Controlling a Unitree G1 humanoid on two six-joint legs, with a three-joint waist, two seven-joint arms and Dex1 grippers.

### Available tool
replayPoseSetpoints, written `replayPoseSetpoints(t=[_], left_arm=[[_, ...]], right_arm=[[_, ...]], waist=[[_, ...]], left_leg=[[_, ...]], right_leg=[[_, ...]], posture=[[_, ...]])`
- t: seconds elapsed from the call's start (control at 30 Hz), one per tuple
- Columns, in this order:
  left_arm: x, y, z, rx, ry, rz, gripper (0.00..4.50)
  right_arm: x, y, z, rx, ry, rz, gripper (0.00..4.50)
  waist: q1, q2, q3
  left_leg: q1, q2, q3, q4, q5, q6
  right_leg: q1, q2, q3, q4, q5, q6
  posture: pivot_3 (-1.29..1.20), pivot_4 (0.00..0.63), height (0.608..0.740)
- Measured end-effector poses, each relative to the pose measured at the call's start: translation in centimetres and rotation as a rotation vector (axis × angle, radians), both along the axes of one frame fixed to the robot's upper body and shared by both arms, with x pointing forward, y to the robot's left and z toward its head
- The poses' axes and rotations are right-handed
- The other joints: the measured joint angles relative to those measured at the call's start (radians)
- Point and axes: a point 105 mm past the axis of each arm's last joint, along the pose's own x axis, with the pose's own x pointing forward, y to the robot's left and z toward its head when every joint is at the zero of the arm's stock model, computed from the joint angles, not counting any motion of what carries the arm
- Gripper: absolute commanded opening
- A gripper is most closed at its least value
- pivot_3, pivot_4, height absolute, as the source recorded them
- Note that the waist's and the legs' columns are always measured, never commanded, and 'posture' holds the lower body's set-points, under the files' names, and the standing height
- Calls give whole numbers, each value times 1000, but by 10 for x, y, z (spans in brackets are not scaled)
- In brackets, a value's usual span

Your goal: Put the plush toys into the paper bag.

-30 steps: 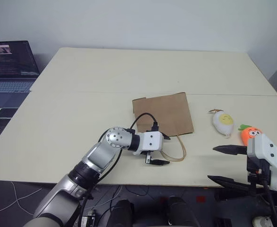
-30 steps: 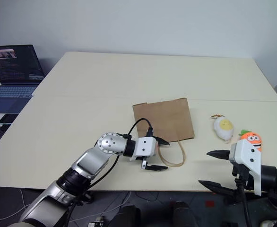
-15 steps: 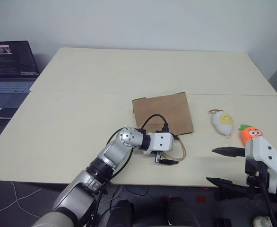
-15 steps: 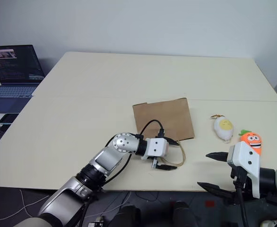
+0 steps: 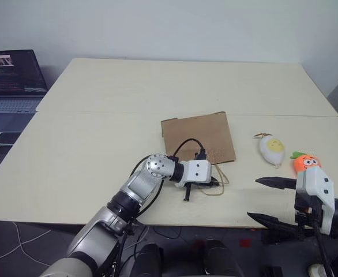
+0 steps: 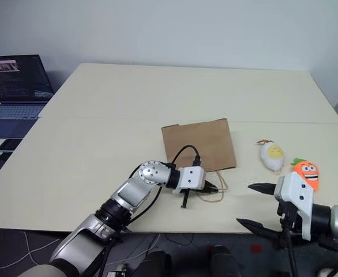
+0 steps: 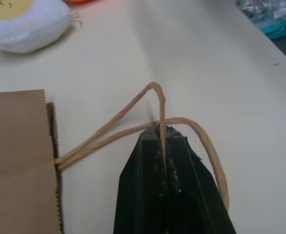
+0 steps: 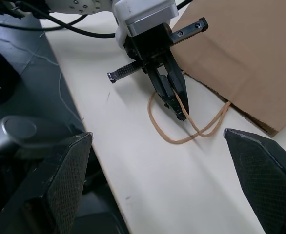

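The brown paper bag (image 5: 199, 138) lies flat on the table, its two twisted loop handles (image 5: 220, 186) pointing toward the front edge. My left gripper (image 5: 215, 183) is shut on one handle strand, which runs up between its fingertips (image 7: 155, 146) in the left wrist view. The white egg plush (image 5: 271, 148) lies to the right of the bag. Just beyond it sits the orange carrot plush (image 5: 305, 163). My right gripper (image 5: 253, 198) hovers open and empty near the front edge, in front of the toys.
A laptop (image 5: 10, 81) and a dark phone (image 5: 4, 137) sit on a side desk at the far left. The cream table (image 5: 157, 86) has a seam across its middle, and the front edge runs close to both grippers.
My left gripper has slid a little right to the handles and closed from wide open onto a handle strand, bunching the loop. The right gripper and both toys have stayed put.
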Motion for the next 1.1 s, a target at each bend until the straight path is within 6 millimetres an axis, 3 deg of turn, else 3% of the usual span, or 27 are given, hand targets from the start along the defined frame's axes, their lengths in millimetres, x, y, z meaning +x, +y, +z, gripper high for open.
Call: replayPoseSetpoints(t=[0.17, 0.23, 0.37, 0.6, 0.63, 0.9, 1.1], left_arm=[[6, -1, 55, -165, 49, 42, 42], [5, 2, 69, -222, 126, 53, 0], [7, 8, 85, -296, 258, 78, 0], [5, 8, 91, -321, 323, 81, 0], [5, 7, 92, -322, 326, 81, 0], [0, -1, 100, -362, 385, 45, 0], [7, 2, 101, -377, 419, 82, 0]], right_arm=[[18, 1, -5, 46, -36, -101, 4500], [22, 5, -7, 78, -37, -118, 4143], [34, 17, -7, 175, -56, -155, 2845], [54, 41, -12, 268, -53, -205, 189], [58, 42, -15, 272, -52, -220, 43], [96, 69, -35, 270, -120, -311, 43], [118, 74, -39, 268, -213, -403, 43]], waist=[[-1, 0, 0], [-2, 0, 0], [-4, 0, 0], [-2, 0, 0], [-2, 0, 0], [-4, 0, 0], [-4, 0, 0]], left_leg=[[0, 0, 0, 0, 0, 0], [0, 0, -1, -1, 0, 0], [0, 1, -1, -1, 0, 0], [0, 0, -2, -1, 0, 0], [0, 0, -1, -1, 0, 0], [0, 1, -1, -1, 0, 0], [0, 0, -1, -1, 0, 0]], right_leg=[[0, 0, 0, 0, 0, 0], [0, 0, -1, 0, 0, 0], [0, 1, -1, 1, 0, 0], [-1, 0, -1, 0, 0, 0], [-1, 0, -1, 0, 0, 0], [-2, 1, -1, 1, 0, 0], [-2, 0, -1, 1, 0, 0]], posture=[[0, 150, 740], [0, 150, 740], [0, 150, 740], [0, 150, 740], [0, 150, 740], [0, 150, 740], [0, 150, 740]])
